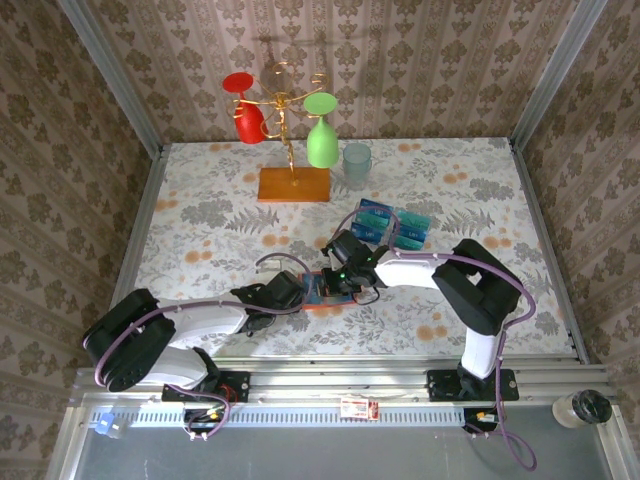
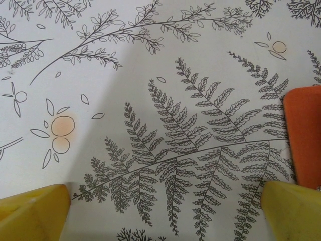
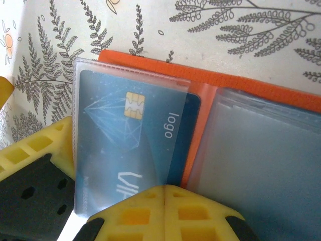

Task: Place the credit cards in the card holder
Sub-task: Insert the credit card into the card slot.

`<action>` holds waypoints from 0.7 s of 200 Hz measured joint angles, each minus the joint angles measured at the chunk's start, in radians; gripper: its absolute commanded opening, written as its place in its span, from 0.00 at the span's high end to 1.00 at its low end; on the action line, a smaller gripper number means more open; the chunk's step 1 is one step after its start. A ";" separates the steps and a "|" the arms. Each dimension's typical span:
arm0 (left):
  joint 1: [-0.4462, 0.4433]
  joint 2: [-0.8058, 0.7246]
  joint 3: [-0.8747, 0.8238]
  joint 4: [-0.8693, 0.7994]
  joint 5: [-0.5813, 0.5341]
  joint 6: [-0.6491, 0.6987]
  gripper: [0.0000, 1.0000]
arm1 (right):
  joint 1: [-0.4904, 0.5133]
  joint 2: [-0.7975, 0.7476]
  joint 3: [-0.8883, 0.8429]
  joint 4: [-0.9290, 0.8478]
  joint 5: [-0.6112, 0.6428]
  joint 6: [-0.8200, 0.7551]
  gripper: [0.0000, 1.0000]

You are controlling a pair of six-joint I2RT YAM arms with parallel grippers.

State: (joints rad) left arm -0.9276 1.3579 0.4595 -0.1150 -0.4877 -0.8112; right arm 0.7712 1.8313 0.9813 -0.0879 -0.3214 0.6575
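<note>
- Top: L gripper (image 1: 297, 290) & R gripper (image 1: 345, 278) met over open card holder (image 1: 322, 299), near-centre of table (image 1: 200, 225); spare credit cards (image 1: 390, 225) stacked just beyond.
- L wrist: L fingers (image 2: 30, 213) spread wide, nothing betw.; holder's orange edge beside one.
- R wrist: R gripper closed tight at edge of blue card (image 3: 130, 135) in holder's clear sleeve (image 3: 83, 68); actual pinch unclear.

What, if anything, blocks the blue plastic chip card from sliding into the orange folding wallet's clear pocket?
Nothing visible blocks it. The blue chip card lies mostly under the clear pocket of the orange wallet, and the shut right gripper is at its edge.
</note>
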 measured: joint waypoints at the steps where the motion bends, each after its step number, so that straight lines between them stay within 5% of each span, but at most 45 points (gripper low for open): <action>1: 0.000 0.000 0.000 0.000 0.000 0.000 0.00 | 0.000 0.001 0.001 0.000 0.000 0.000 0.97; 140: 0.031 -0.097 -0.013 -0.082 -0.003 -0.004 0.00 | -0.040 -0.010 0.021 -0.039 0.001 -0.008 1.00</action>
State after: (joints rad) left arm -0.8967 1.2610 0.4465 -0.1970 -0.4911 -0.8154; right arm 0.7311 1.8210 1.0023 -0.1265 -0.3206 0.6495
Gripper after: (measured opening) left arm 0.999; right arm 0.044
